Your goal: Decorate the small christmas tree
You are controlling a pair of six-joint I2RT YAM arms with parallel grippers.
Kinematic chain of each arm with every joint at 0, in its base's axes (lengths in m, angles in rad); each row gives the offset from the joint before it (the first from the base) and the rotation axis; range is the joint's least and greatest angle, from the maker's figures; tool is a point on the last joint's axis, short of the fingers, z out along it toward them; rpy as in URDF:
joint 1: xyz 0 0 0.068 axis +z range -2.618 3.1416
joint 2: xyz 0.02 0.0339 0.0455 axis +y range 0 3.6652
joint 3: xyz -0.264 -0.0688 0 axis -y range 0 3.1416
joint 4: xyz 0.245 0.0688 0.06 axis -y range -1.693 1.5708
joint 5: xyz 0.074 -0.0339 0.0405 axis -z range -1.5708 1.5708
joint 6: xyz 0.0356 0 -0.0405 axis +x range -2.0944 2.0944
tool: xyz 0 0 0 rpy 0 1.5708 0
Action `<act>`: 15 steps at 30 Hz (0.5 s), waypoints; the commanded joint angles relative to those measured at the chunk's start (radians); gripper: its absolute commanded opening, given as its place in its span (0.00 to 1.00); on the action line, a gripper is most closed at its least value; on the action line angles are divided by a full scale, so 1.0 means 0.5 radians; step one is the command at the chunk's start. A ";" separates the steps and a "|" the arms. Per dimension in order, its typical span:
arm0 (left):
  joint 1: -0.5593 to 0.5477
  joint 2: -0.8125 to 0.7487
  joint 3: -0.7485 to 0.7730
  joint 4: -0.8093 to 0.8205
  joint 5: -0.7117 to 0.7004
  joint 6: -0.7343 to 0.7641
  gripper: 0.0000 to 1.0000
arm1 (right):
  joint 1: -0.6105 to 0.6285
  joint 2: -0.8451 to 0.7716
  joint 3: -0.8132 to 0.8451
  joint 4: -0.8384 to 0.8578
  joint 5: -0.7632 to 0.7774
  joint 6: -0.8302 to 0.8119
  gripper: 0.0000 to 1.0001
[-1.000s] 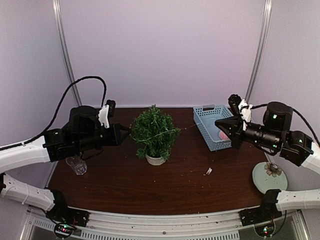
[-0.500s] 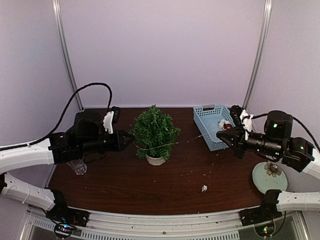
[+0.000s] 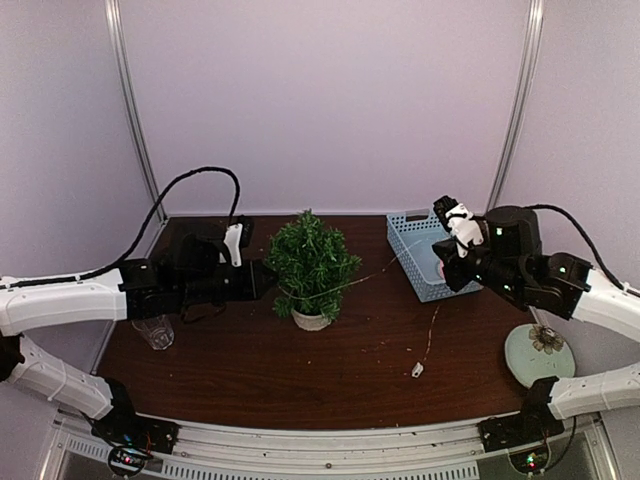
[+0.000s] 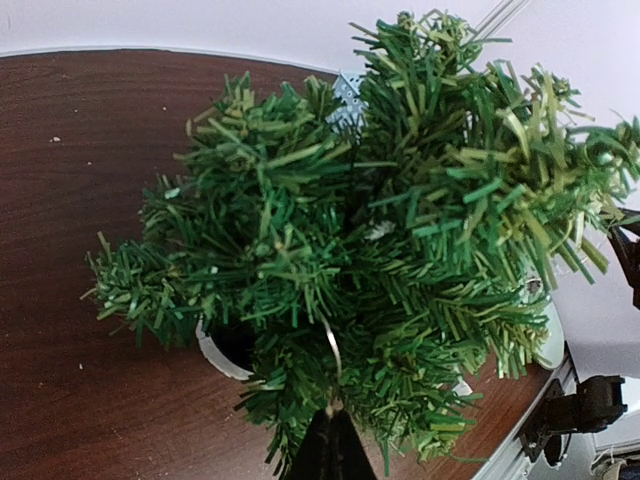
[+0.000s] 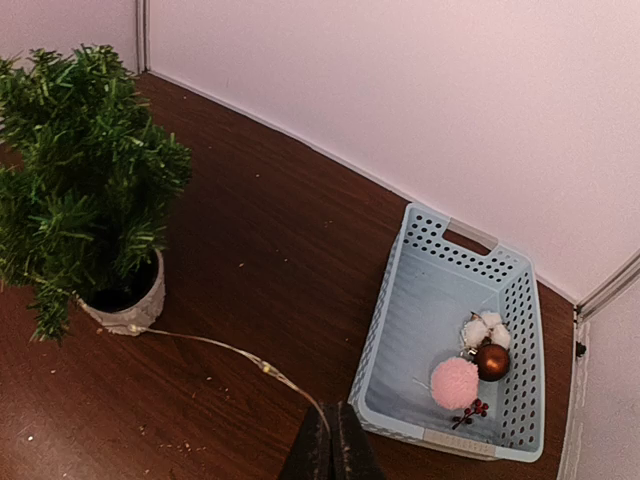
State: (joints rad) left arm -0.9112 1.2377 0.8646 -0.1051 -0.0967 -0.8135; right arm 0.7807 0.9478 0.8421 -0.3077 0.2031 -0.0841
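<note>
Dark wooden table [image 3: 250,370], left gripper [image 4: 328,440] pinched on a thin light wire [image 5: 230,350] just beside the small christmas tree [image 3: 310,262] standing mid-table, right gripper [image 5: 330,440] clamping the same wire, light-blue basket [image 5: 385,310] far right holding 1 pink pompom [image 5: 455,383], 1 brown bauble [image 5: 491,361]

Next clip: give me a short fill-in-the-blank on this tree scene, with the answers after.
1. The tree stands in a small ___ pot.
2. The plastic basket is light ___.
3. The left pincer and the right pincer are each ___ on the thin wire, not open.
4. The fluffy pompom in the basket is ___.
Missing words: white; blue; shut; pink.
</note>
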 commanded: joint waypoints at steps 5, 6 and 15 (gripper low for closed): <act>0.010 0.019 0.080 0.044 -0.056 0.003 0.00 | -0.141 0.396 0.356 0.252 0.145 -0.127 0.00; 0.011 0.024 0.083 0.034 -0.060 0.002 0.00 | -0.162 0.443 0.388 0.266 0.119 -0.145 0.00; 0.011 0.050 0.066 0.062 -0.046 0.001 0.00 | -0.218 0.931 0.782 0.327 -0.109 -0.300 0.00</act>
State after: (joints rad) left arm -0.9112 1.2545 0.8757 -0.1062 -0.1120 -0.8143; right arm 0.6773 1.3415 1.1526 -0.1780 0.2058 -0.1886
